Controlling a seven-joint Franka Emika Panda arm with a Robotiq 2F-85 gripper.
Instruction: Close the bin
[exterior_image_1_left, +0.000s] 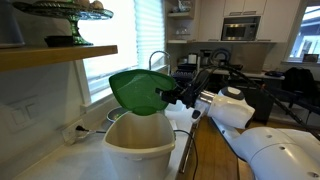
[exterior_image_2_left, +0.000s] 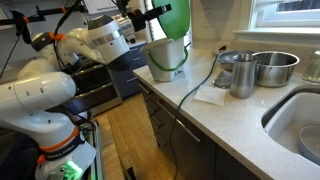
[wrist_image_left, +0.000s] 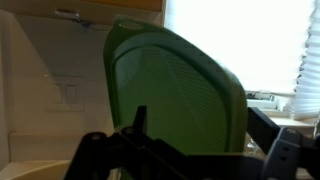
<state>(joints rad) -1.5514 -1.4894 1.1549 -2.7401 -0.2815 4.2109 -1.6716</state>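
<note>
The bin (exterior_image_1_left: 140, 152) is a cream-white tapered bucket on the counter by the wall, also seen in an exterior view (exterior_image_2_left: 167, 57). Its green domed lid (exterior_image_1_left: 139, 90) is raised on its hinge and tilts over the opening; it also shows in an exterior view (exterior_image_2_left: 178, 18). In the wrist view the lid's ribbed face (wrist_image_left: 180, 85) fills the middle. My gripper (exterior_image_1_left: 176, 96) is right beside the lid's edge, at lid height. Its dark fingers (wrist_image_left: 200, 140) are spread, with nothing held between them. I cannot tell if they touch the lid.
A wooden shelf with a green glass stand (exterior_image_1_left: 60, 25) hangs above the bin. Metal pots (exterior_image_2_left: 272, 68) and a metal cup (exterior_image_2_left: 240, 76) stand on the white counter, with a sink (exterior_image_2_left: 300, 125) beyond. A cable (exterior_image_2_left: 205, 75) runs over the counter edge.
</note>
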